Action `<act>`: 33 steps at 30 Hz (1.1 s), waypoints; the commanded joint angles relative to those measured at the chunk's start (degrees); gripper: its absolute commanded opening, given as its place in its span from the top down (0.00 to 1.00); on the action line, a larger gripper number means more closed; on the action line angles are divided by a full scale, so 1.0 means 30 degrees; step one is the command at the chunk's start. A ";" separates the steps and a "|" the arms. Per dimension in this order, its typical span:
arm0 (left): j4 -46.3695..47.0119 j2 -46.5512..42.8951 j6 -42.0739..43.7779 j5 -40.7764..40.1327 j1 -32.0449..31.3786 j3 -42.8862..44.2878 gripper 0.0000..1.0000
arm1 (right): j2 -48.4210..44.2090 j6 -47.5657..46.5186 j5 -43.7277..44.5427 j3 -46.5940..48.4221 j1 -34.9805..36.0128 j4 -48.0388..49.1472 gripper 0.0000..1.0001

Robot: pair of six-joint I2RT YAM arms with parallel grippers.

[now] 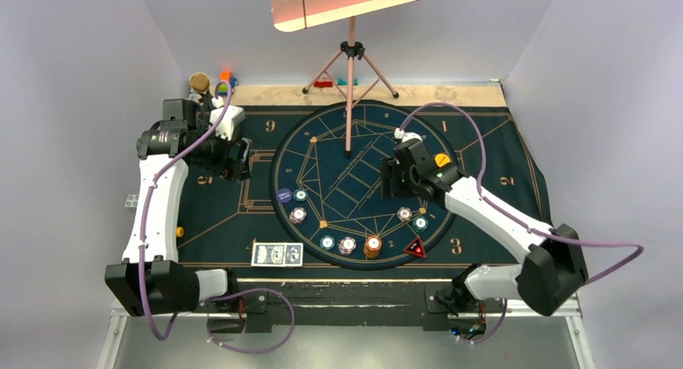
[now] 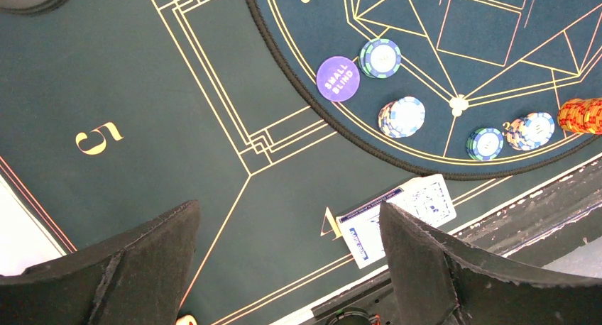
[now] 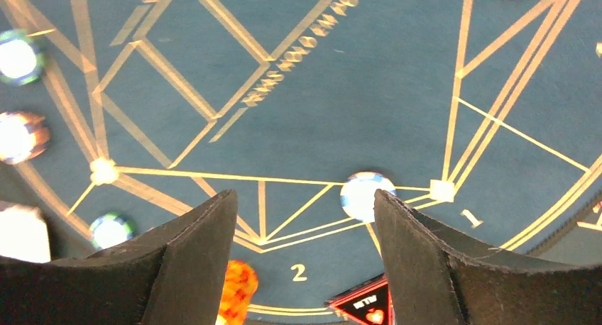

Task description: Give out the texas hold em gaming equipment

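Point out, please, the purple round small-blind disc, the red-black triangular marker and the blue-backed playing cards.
purple round small-blind disc (image 2: 338, 79): left wrist view, printed centre.
red-black triangular marker (image 1: 416, 247): top view, centre.
blue-backed playing cards (image 1: 277, 254): top view, centre.

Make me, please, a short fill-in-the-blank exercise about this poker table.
The purple disc reads "SMALL ____".
The orange chip stack stands beside the gold number ____.
The red-black marker is shaped as a ____.
The left hand is ____ and holds nothing.
Missing words: BLIND; 2; triangle; open.
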 commanded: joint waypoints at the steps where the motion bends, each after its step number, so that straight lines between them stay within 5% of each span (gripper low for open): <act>1: 0.0131 -0.0351 0.0171 0.0254 0.0109 0.0024 0.00 | -0.1651 -0.2350 -0.1045 0.0857 0.2265 0.0135 0.22; 11: 0.0235 -0.0315 0.0149 0.0212 0.0117 0.0057 0.00 | -0.1577 -0.3354 -0.1640 -0.0236 0.7491 -0.0462 0.08; 21: 0.0183 -0.0337 0.0144 0.0168 0.0124 0.0152 0.00 | 0.0026 -0.2330 -0.1036 -0.0788 0.8794 -0.0570 0.07; 33: 0.0149 -0.0359 0.0257 0.0021 0.0122 0.0122 0.00 | 0.1237 -0.1631 -0.0787 -0.1127 0.8909 -0.0468 0.25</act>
